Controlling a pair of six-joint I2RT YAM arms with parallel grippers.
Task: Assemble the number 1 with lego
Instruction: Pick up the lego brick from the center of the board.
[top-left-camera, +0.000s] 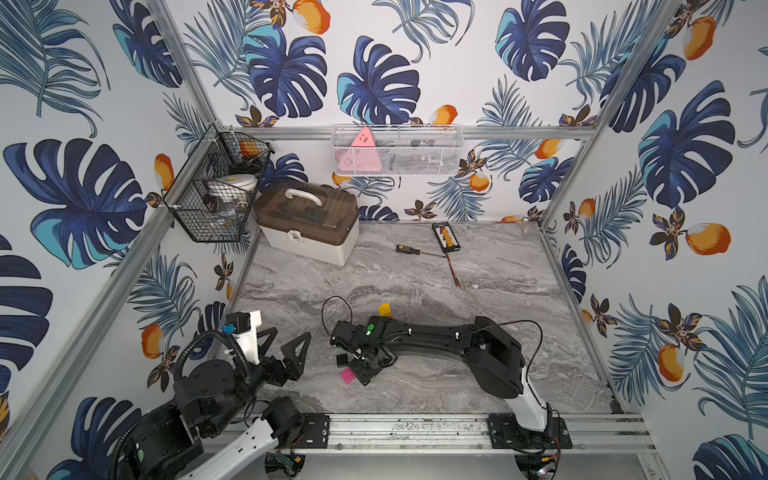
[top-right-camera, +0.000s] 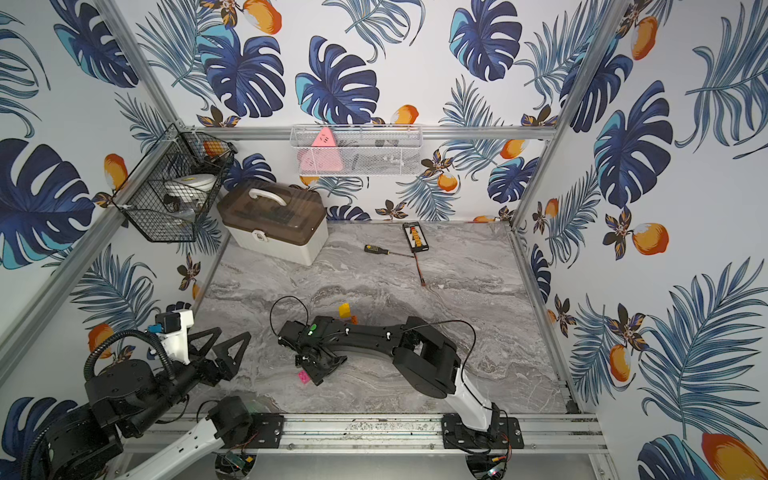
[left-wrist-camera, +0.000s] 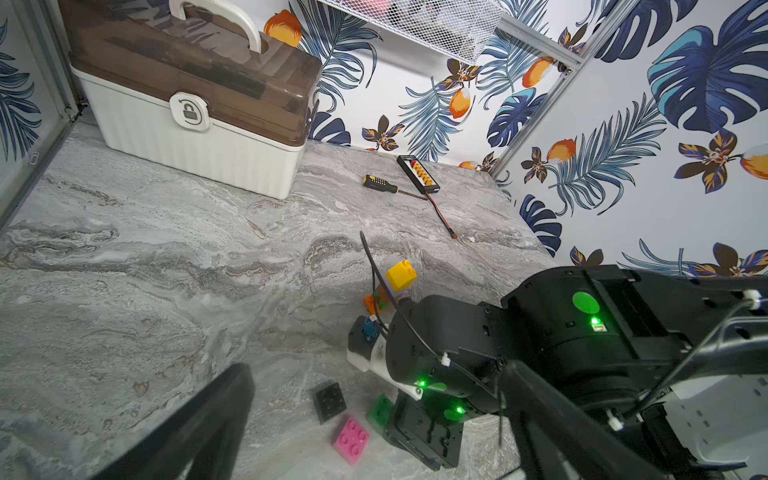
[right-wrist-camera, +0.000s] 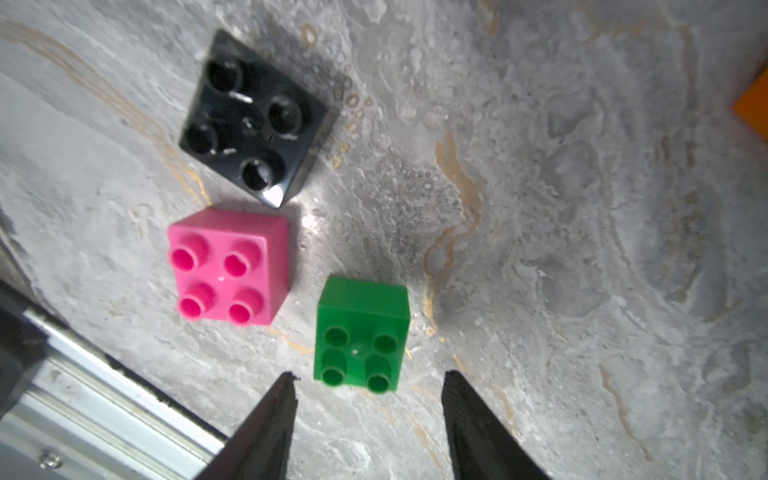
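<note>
1. While the right gripper (right-wrist-camera: 369, 376) hangs low over the grey marble-patterned tabletop (top-left-camera: 457, 332), its two black fingers (right-wrist-camera: 270, 428) are seen apart, with nothing clamped between them.
2. A small glossy green square plastic brick (right-wrist-camera: 361, 332) is set studs-up on the tabletop. Its near edge lies just at the gap between the right fingertips and is touched by neither.
3. A glossy pink square plastic brick (right-wrist-camera: 228, 266) is placed just beside the green brick, studs-up, with a narrow strip of tabletop between the two.
4. A glossy black square plastic brick (right-wrist-camera: 253, 116) is found near the green brick, a little farther off than the pink one. One of its corners is turned toward the pink brick.
5. A yellow square plastic brick (left-wrist-camera: 401, 274) is seen well apart from the green brick, toward the back wall, beyond the right arm's wrist. It is carried tilted on top of a small stack with an orange plastic brick (left-wrist-camera: 370, 303) at its base. The middle of that stack is partly hidden by a cable.
6. The left gripper (top-left-camera: 286, 347) is held well apart from the green brick, on the left arm's side, its triangular black fingers spread wide and empty.
7. A white ribbed storage box with a brown translucent lid (top-left-camera: 307, 224) and a black-and-yellow-handled screwdriver (top-left-camera: 405, 249) are placed far from the green brick, by the back wall.
</note>
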